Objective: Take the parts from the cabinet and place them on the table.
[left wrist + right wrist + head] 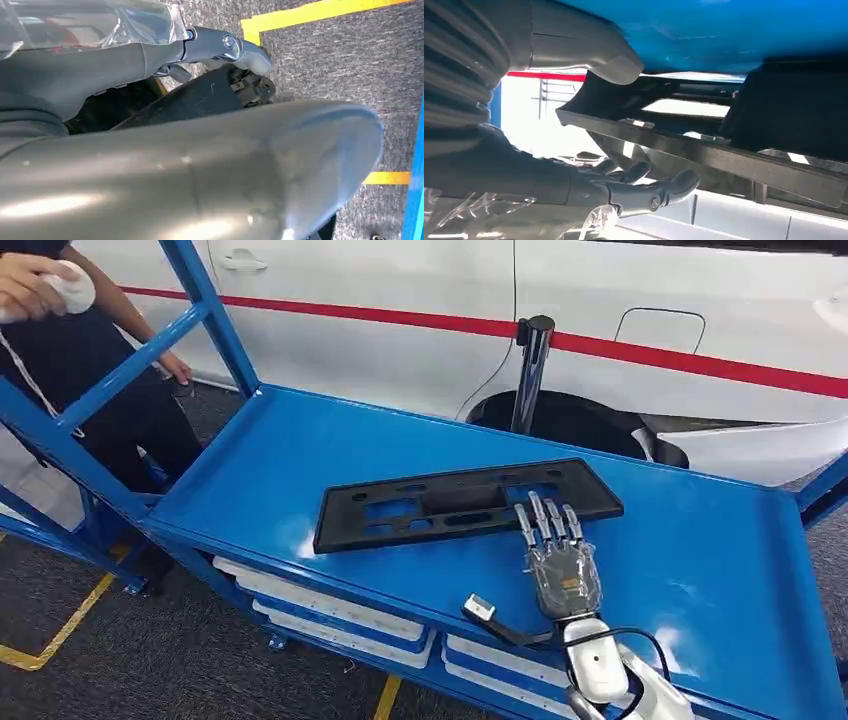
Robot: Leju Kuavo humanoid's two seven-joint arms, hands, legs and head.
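A long black plastic part (460, 502) with cut-outs lies flat on the blue table (300, 440), near its middle. My right hand (560, 565) reaches in from the front edge, and its straight fingers (545, 520) lie over the part's near right edge. In the right wrist view the part's edge (704, 150) passes between the thumb (589, 50) and the fingers (649, 192), with a gap showing on the fingers' side. My left hand (150, 150) hangs low above the grey floor and holds nothing; its fingers (225, 45) are stretched out.
A person (80, 340) stands at the back left behind the blue frame (200, 310), holding something white. A white car (600, 300) and a black post (530, 370) stand behind the table. White trays (330, 610) fill the lower shelf. Yellow lines (60, 630) mark the floor.
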